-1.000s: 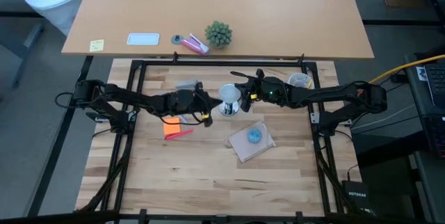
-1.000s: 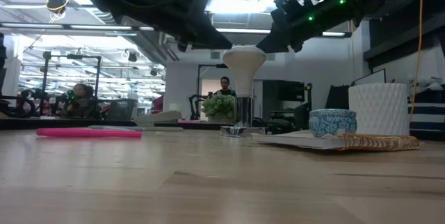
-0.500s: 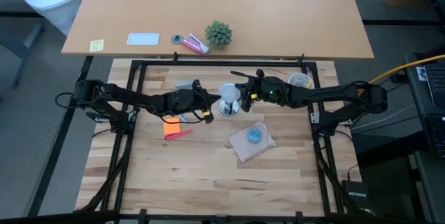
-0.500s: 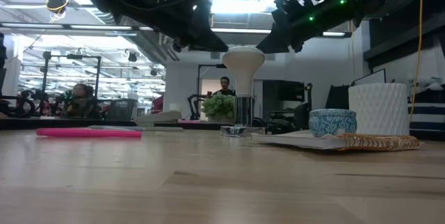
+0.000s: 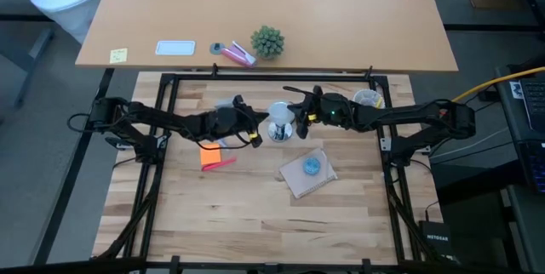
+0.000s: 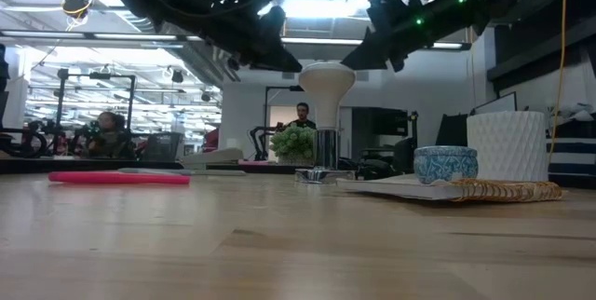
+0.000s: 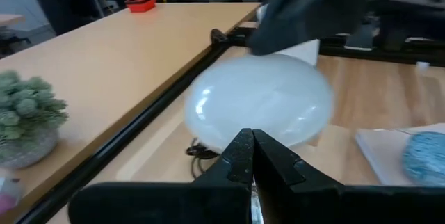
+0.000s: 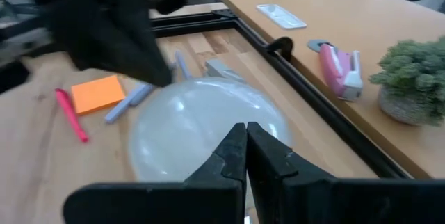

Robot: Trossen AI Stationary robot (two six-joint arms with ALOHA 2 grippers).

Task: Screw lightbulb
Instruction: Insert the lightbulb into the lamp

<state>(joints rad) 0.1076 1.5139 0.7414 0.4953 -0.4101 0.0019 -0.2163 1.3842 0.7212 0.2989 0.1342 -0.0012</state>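
Note:
The lightbulb (image 6: 326,80), a frosted white globe, stands upright with its base in a shiny metal socket (image 6: 325,156) at the middle of the table, toward the far edge. My left gripper (image 6: 296,65) is shut, its tip at the globe's upper left. My right gripper (image 6: 349,64) is shut, its tip at the globe's upper right. In the high view the two arms meet over the bulb (image 5: 280,114) from either side. Each wrist view shows its own shut fingers just short of the globe (image 7: 261,102) (image 8: 208,130). My left gripper has its shut fingertips (image 7: 250,144) against the globe's upper left side (image 6: 304,73), coming from the table's left and slanting slightly down. The bulb stays upright in the socket. My right gripper has its shut fingertips (image 8: 245,135) against the globe's upper right side (image 6: 345,73), coming from the table's right and slanting slightly down.
A spiral notebook (image 5: 298,180) with a small blue round thing (image 5: 312,166) lies near right of the socket. A pink pen (image 5: 219,163) and an orange pad (image 5: 211,151) lie to the left. A white cup (image 5: 367,99) stands at the far right.
My left gripper's hand has turned a little toward the far edge, its shut tip staying at the globe. The bulb stands upright in the socket as before.

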